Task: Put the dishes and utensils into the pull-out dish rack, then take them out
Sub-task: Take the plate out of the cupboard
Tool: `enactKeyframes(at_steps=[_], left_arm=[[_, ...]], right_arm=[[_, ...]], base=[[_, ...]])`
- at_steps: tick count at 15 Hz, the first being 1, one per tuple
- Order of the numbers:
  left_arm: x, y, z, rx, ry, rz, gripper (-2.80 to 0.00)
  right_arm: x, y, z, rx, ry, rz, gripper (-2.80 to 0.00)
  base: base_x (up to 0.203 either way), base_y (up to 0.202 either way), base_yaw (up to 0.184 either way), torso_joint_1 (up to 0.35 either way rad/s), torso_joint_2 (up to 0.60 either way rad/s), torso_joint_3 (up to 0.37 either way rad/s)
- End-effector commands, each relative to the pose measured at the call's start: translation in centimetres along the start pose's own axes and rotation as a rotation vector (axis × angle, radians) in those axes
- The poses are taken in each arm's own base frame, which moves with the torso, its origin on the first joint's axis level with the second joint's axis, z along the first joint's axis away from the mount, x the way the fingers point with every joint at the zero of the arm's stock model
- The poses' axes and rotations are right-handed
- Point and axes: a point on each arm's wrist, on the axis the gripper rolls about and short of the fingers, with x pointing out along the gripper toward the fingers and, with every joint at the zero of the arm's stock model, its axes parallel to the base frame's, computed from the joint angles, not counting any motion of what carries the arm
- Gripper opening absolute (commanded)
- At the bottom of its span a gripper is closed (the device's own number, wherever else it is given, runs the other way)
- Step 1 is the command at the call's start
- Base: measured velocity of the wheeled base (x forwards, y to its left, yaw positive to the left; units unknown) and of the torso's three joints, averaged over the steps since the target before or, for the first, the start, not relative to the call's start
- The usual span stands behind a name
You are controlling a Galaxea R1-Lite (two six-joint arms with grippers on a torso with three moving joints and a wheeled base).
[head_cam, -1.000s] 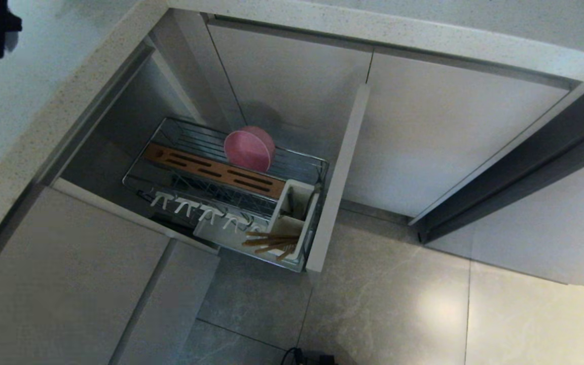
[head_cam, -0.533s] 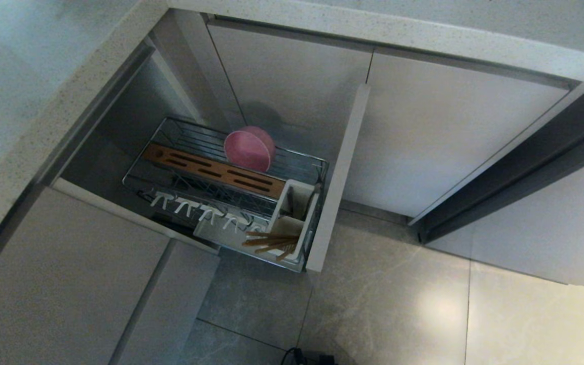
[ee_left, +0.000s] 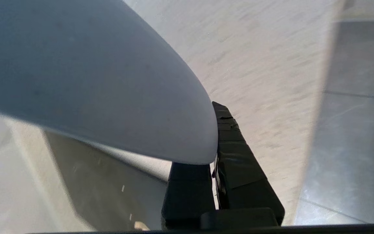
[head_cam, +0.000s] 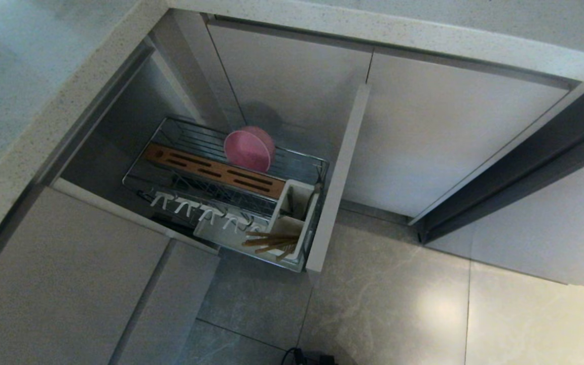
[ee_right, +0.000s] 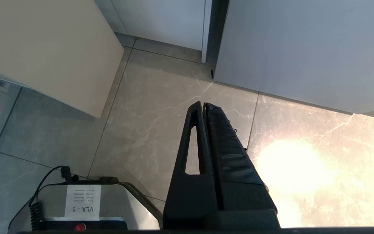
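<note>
Nearest to me, the right claw [ee_right: 204, 107] hangs parked over the floor tiles, its 2 fingers pressed together on nothing, beside the robot's base [ee_right: 86, 208]. The left claw [ee_left: 215, 130] is out of the head view; its own camera shows it pinched shut on the rim of the light-blue plate [ee_left: 93, 81], which fills that view as a broad pale curve with the bench top beyond it. So the plate is the dish on the left arm, and that arm is the one placed to carry it to or from the rack, though I cannot tell which way it is heading. Farther off, the pull-out dish rack [head_cam: 317, 167] stands drawn out from the cabinet, its long axis running from the beige front panel [head_cam: 340, 177] back into the opening. The chopsticks [head_cam: 269, 242] lean in the white caddy [head_cam: 292, 195] at the near end. The pink bowl [head_cam: 248, 148] stands on edge behind the slotted wooden strip [head_cam: 211, 170].
</note>
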Motion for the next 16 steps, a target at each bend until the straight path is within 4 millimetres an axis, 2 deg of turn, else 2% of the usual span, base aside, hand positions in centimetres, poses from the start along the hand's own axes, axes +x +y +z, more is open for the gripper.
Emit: enactKeyframes(at_steps=[1, 3, 10, 16], left_arm=[[0.5, 0.3, -0.3, -0.006, 0.058, 0.053, -2.80], [1.2, 0.3, -0.3, -0.005, 0.099, 0.080, -2.80], [6.6, -0.7, -0.5, 0.052, 0.343, 0.086, -2.80], [8.6, -0.8, -0.6, 0.058, 0.404, 0.091, -2.80]], right_arm=[[0.0, 0.0, 0.0, 0.000, -0.001, 0.000, -2.80], [0.0, 0.0, 0.0, 0.001, -0.001, 0.000, -2.80], [0.0, 0.0, 0.0, 0.001, -0.001, 0.000, -2.80], [0.0, 0.0, 0.0, 0.001, -0.001, 0.000, -2.80]], base=[[0.000, 0.000, 0.000, 0.000, 0.00, 0.000], [0.000, 0.000, 0.000, 0.000, 0.00, 0.000], [0.000, 0.000, 0.000, 0.000, 0.00, 0.000], [0.000, 0.000, 0.000, 0.000, 0.00, 0.000]])
